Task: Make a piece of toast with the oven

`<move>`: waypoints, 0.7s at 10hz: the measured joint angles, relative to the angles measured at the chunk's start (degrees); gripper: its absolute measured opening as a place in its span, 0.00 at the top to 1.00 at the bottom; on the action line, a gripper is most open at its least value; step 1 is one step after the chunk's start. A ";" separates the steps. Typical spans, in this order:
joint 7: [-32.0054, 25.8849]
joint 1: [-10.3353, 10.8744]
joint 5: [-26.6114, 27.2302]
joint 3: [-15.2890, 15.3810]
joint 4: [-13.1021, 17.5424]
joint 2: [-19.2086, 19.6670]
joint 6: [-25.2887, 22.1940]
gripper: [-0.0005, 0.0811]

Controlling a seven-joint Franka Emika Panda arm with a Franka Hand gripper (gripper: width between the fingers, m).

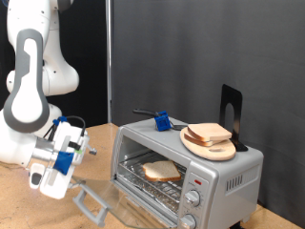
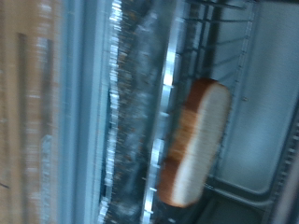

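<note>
The silver oven (image 1: 224, 176) stands at the exterior view's lower right with its glass door (image 1: 103, 198) folded down and open. A piece of toast (image 1: 160, 171) lies on the wire rack inside; in the wrist view it (image 2: 194, 140) shows pale with a tan crust on the rack (image 2: 234, 42), and the picture is blurred. My gripper (image 1: 76, 151) hangs to the exterior view's left of the open door, apart from it, pointing toward the oven. Its fingers do not show in the wrist view. Nothing shows between them.
On top of the oven a round wooden plate (image 1: 221, 150) holds two stacked bread slices (image 1: 208, 134). A blue-headed tool (image 1: 163, 121) and a black stand (image 1: 231, 107) are also up there. Two knobs (image 1: 193, 198) sit on the oven front. The wooden table (image 1: 38, 212) lies below.
</note>
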 joint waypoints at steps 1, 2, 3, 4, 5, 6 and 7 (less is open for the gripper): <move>1.43 0.11 0.33 0.46 -0.91 -2.30 0.73 0.01; 2.84 0.39 0.93 1.25 -2.01 -4.60 2.40 0.01; 4.08 0.76 1.69 2.16 -3.16 -6.89 4.08 0.01; 4.97 1.17 2.80 3.14 -4.21 -8.99 5.14 0.01; 5.81 1.76 4.39 4.36 -5.07 -10.94 6.17 0.01; 6.79 2.63 6.15 5.99 -5.58 -12.46 7.64 0.01; 8.13 3.62 7.70 7.75 -5.91 -13.67 9.36 0.01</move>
